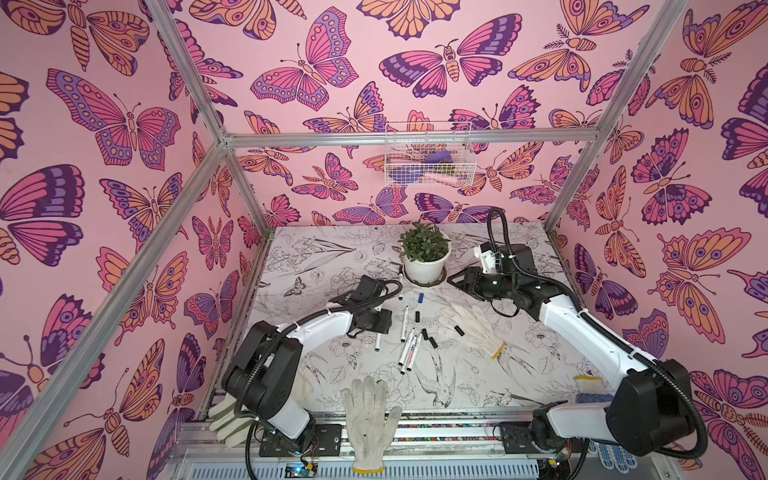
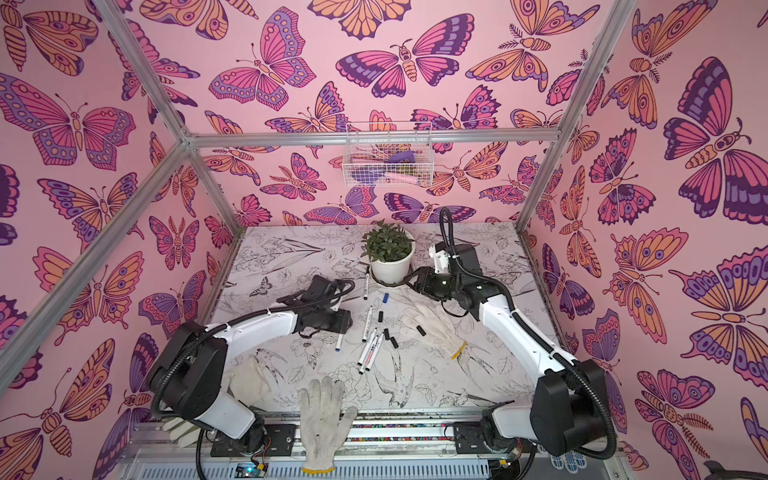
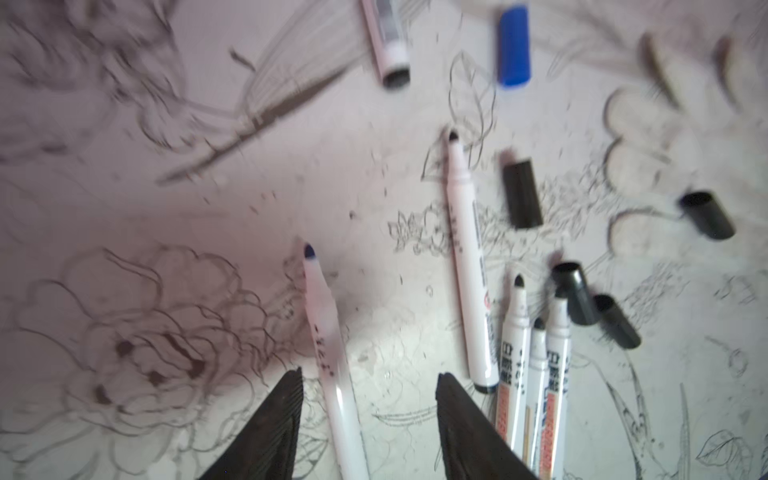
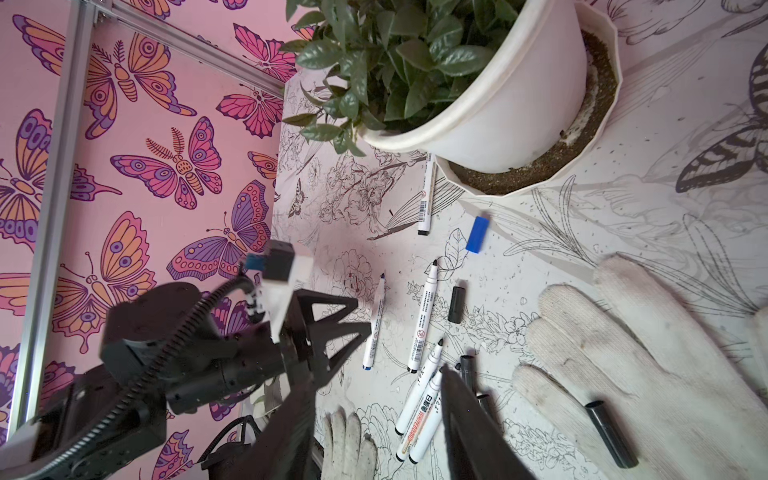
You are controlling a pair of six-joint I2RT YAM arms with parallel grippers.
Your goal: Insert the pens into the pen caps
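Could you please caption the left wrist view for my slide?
Open left pincer above an uncapped blue-tipped pen, loose caps nearby.

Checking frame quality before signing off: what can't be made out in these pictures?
- Wire basket: contents too small behind the mesh, both top views.
- Left gripper: jaws hidden under its own wrist in both top views.
- Pen beside the plant pot: one end behind the pot's rim, right wrist view.
- Blue cap: motion-blurred in the left wrist view; open end unclear.

Pens [image 3: 469, 266] near the pot [image 4: 519, 104] are smooth, slightly glossy white plastic; caps [image 3: 523, 193] beside them are duller plastic. The pot is smooth white plastic. Gloves [image 4: 623, 353] by the pot are rough knitted cloth.
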